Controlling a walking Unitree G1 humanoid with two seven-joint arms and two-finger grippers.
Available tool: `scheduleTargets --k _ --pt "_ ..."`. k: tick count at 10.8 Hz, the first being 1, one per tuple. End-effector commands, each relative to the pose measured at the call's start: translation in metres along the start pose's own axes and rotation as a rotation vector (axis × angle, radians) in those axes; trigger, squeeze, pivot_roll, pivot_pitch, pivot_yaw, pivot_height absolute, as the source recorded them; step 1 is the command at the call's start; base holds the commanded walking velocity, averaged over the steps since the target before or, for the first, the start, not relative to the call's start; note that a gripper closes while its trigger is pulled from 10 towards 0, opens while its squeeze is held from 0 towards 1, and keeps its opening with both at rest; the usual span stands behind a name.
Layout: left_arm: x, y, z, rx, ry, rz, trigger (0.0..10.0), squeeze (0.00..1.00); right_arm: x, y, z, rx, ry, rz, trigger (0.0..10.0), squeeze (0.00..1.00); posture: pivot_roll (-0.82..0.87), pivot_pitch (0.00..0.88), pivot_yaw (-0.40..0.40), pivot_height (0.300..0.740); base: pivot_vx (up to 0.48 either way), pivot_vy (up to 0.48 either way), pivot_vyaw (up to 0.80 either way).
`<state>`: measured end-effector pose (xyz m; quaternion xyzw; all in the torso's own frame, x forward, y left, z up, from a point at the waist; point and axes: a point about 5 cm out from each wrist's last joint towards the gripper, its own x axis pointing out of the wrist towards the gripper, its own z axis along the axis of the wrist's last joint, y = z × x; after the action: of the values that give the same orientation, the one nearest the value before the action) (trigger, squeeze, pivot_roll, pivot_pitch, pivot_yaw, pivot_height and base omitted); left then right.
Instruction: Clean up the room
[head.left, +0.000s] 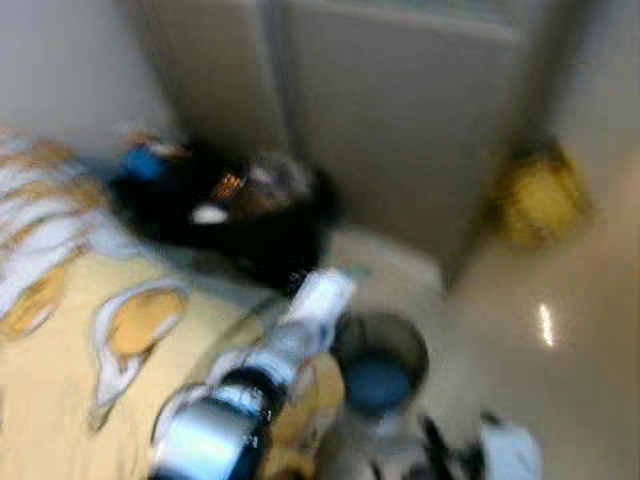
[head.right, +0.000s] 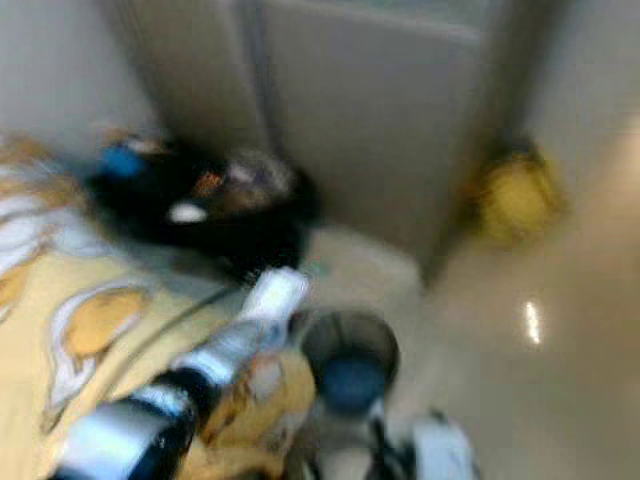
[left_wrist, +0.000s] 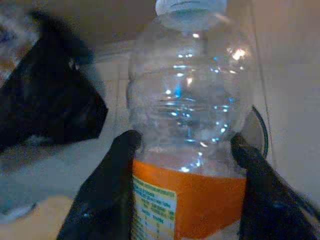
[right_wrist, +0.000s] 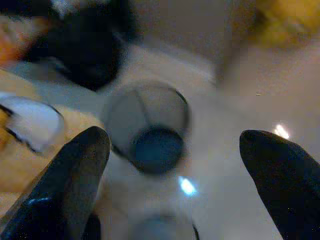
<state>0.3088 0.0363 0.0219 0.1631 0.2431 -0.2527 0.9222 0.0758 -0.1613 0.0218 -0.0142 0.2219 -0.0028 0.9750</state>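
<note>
**Beside the bed: bottle held beside the bin**

Over the bed's edge, the left gripper has its fingers clamped on both sides of a clear plastic bottle. Bottle: ribbed, see-through body, white cap, orange label with a small print panel. In the head views it shows as a pale shape at the end of the silver left arm, just beside the rim of the bin.

Bin: round, grey, open top, mesh-like wall, blue patch at the bottom. It stands on the glossy pale floor next to the bed, whose cover is yellow with white-outlined cartoon shapes.

Right gripper is on the near side of the bin, to its right; its black fingers are spread wide with nothing between them.

Behind: black bag-like heap with mixed items on top, against a grey cabinet door. Yellow object on the floor by the wall, too blurred to identify. Head views are motion-blurred.
</note>
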Motion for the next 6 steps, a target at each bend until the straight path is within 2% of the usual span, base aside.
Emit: scheduleTargets --k 1,3,4,5,6 --pt "0.004 -0.026 0.015 0.028 -0.025 -0.048 10.0 0.00 -0.012 0.018 0.002 0.027 -0.006 0.018 10.0 0.00 -0.44 0.285 0.196 0.740 0.000 0.000 0.00" --pt "0.006 -0.045 0.036 0.054 -0.077 -0.100 10.0 0.00 -0.035 0.047 0.007 0.028 0.009 0.046 10.0 0.00 -0.48 0.367 0.232 0.740 0.000 0.000 0.00" --pt "0.007 -0.047 0.051 0.080 -0.122 -0.079 10.0 1.00 -0.039 0.052 0.013 0.045 0.007 0.037 10.0 0.00 -0.49 0.392 0.241 0.740 0.000 0.000 0.00" --pt "0.007 -0.045 0.067 0.067 -0.170 -0.056 10.0 1.00 -0.042 0.054 0.016 0.047 0.001 0.030 10.0 0.00 -0.50 0.403 0.245 0.740 0.000 0.000 0.00" --pt "0.007 -0.045 0.091 0.040 -0.250 -0.061 10.0 1.00 -0.045 0.056 0.018 0.050 0.001 0.022 10.0 0.00 -0.50 0.414 0.253 0.740 0.000 0.000 0.00"
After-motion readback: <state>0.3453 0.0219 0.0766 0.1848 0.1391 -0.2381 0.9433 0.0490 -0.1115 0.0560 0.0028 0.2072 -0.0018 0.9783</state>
